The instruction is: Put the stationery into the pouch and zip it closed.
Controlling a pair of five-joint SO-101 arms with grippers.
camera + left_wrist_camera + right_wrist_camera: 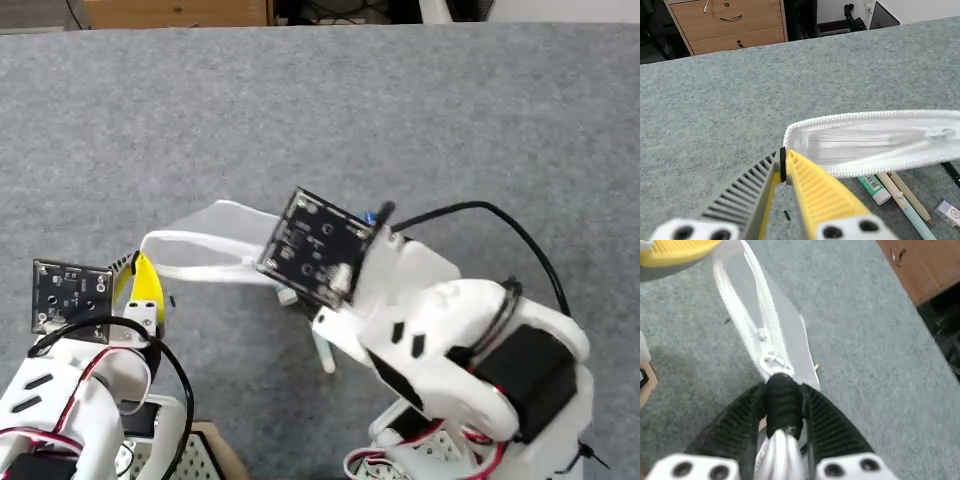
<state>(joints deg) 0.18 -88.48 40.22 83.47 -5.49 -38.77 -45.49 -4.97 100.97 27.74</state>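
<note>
Grey table (450,120) underneath all. White pouch (205,240) flat on it, stretched in the high view from 8 o'clock toward centre, zip teeth parted along much of its length. Right gripper (784,386) near centre, clamped narrow on the black-wrapped pull (783,402). Left gripper (783,167) at 8 o'clock, pinched tight on the pouch's end corner. Pens (902,204) and eraser (950,210) outside, on the table against the pouch's 6 o'clock edge.

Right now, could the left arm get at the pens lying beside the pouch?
Probably not yet: the left hand is shut on the pouch corner. The pens lie on the table nearby, so letting go would free it.
</note>
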